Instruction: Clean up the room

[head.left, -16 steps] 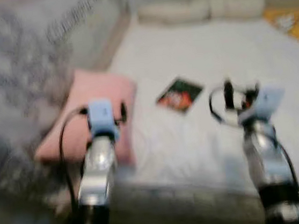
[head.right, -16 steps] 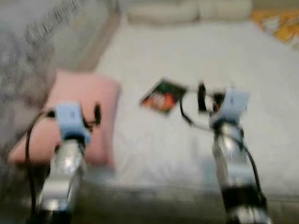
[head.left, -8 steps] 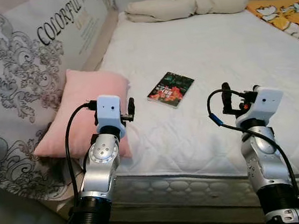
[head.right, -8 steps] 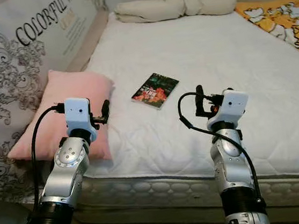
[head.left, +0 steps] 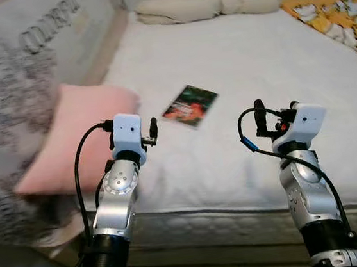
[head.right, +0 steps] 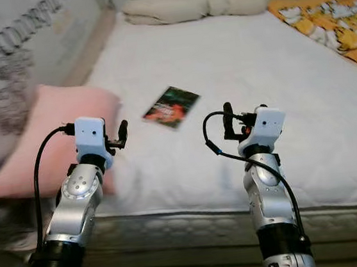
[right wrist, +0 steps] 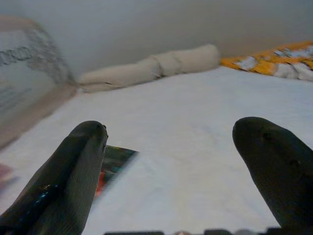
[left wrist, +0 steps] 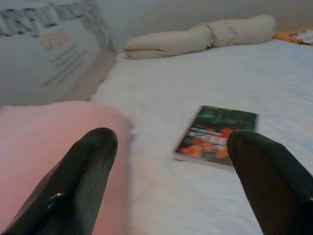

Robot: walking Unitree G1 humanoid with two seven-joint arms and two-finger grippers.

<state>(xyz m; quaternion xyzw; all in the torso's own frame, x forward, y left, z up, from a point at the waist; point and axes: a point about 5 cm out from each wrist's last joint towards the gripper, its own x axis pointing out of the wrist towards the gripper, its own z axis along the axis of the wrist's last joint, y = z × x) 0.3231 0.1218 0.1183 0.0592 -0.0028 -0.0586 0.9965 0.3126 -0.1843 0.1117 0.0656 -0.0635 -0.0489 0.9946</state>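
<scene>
Now the left hand [left wrist: 166, 181] is held raised over the near edge of the bed [head.left: 267, 65], its two black fingers [left wrist: 83, 176] spread wide with nothing between them. Just beside and beneath it a pink pillow [head.left: 70, 142] is seen at the bed's left edge. The right hand [right wrist: 171, 176] is raised likewise over the near edge, well apart from the left, its fingers [right wrist: 63, 176] also spread and empty. Between and beyond both hands a small book [head.left: 190, 105] with a dark, red-marked cover is laid flat on the white mattress. At the far end a rolled beige blanket [head.left: 212, 2] is placed, and an orange patterned cloth [head.left: 339, 18] is seen at the far right.
</scene>
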